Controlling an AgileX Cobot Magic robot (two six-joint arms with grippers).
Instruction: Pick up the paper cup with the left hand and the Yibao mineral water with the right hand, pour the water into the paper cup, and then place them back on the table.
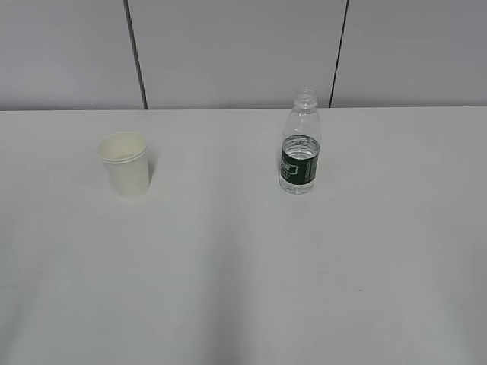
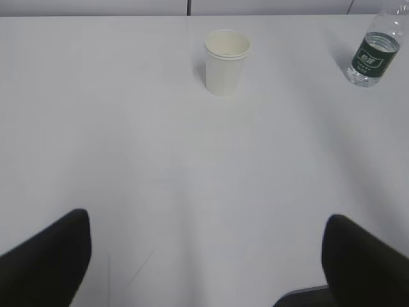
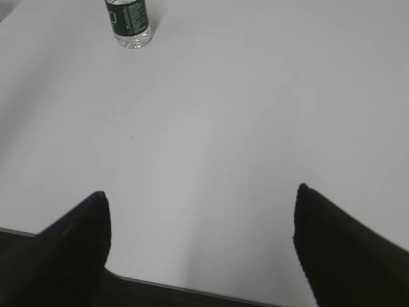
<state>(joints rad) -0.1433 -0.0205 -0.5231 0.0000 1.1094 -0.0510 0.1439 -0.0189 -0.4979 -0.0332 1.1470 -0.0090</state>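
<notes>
The paper cup (image 1: pixel 125 163) stands upright on the white table (image 1: pixel 243 258) at the left; it also shows in the left wrist view (image 2: pixel 226 62). The Yibao mineral water (image 1: pixel 300 144), uncapped and partly full, stands upright right of centre; it shows at the top right of the left wrist view (image 2: pixel 374 54) and the top left of the right wrist view (image 3: pixel 129 22). My left gripper (image 2: pixel 208 246) is open and empty, well short of the cup. My right gripper (image 3: pixel 201 220) is open and empty near the table's front edge, far from the bottle. Neither arm shows in the exterior view.
A grey panelled wall (image 1: pixel 243 53) with dark vertical seams rises behind the table's far edge. The table's near edge (image 3: pixel 192 288) shows just below my right gripper.
</notes>
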